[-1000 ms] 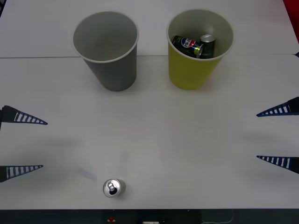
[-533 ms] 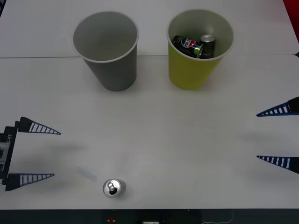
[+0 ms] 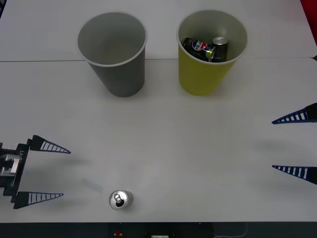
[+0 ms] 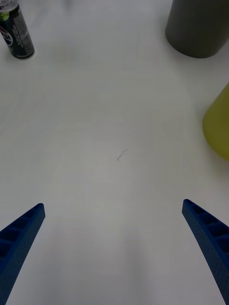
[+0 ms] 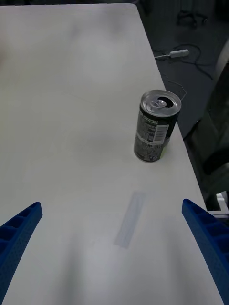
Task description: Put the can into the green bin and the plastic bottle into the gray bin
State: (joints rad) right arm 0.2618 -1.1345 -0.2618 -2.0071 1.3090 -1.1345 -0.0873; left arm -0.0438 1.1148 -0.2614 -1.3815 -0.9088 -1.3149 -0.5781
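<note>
Fingers of the left gripper (image 3: 66, 173) are spread wide, near the can (image 3: 120, 199). The can stands on the table (image 3: 173, 148). The right gripper (image 3: 272, 145) waits with spread fingers too.

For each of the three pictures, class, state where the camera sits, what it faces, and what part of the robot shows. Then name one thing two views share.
Front view: above the arms, looking down at the table, gray bin, green bin and can; both open grippers show, left gripper, right gripper.
Left wrist view: on the left wrist, facing the upright can near the table's edge; its blue fingers show.
Right wrist view: on the right wrist, facing both bins; its fingers show.
Shared: the can, in front and left wrist views.
</note>
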